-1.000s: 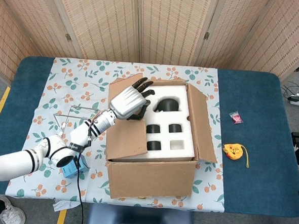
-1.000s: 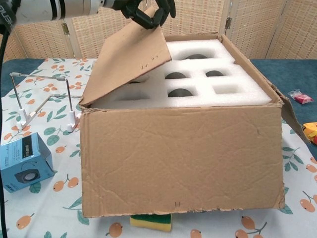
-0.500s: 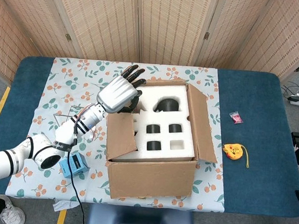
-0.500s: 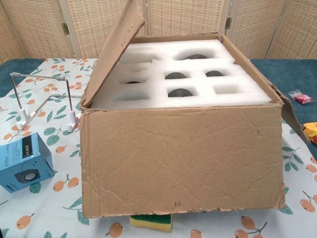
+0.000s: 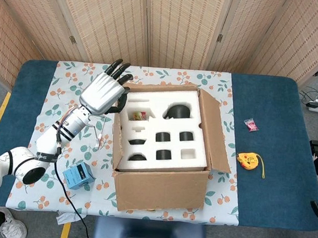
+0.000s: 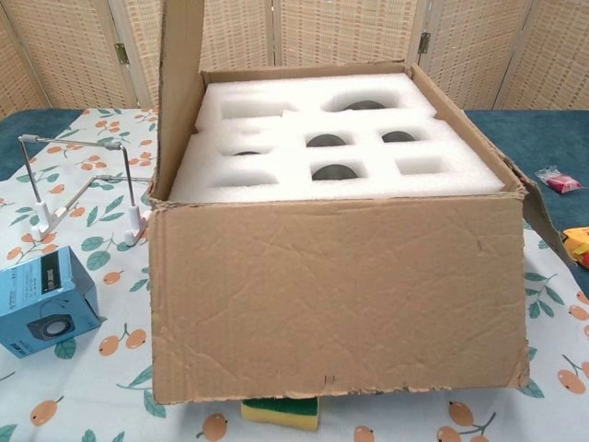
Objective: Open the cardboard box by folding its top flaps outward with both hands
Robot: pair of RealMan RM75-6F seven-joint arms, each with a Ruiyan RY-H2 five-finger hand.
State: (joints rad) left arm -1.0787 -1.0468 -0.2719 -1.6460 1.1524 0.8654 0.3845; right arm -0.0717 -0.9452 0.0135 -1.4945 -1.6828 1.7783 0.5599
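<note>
Head view shows us the cardboard box (image 5: pixel 165 152) in the middle of the floral tablecloth (image 5: pixel 69 81), which lies over the blue table (image 5: pixel 268 104). Our left hand (image 5: pixel 102 92) is raised just beside the box's left flap (image 5: pixel 116 122), fingers spread wide and holding nothing; whether the thumb side touches the flap's top edge we cannot tell. The left flap stands about upright, seen nearly edge-on. The right flap (image 5: pixel 215 130) leans outward, and the front flap (image 5: pixel 160 190) hangs down over the front wall. Inside we see a white foam insert (image 5: pixel 166 131) with round and square pockets, dark shapes in several of them. Of our right hand only a black fingertip shows, at the head view's right edge.

A small blue box (image 5: pixel 77 176) sits on the cloth to the left of the carton, with a thin wire stand (image 6: pixel 78 189) behind it. On the bare table to the right lie a yellow tape measure (image 5: pixel 249 160) and a small pink packet (image 5: pixel 250 124), well apart from the carton. In the chest view a yellow-green sponge (image 6: pixel 281 409) peeks out under the carton's front edge.
</note>
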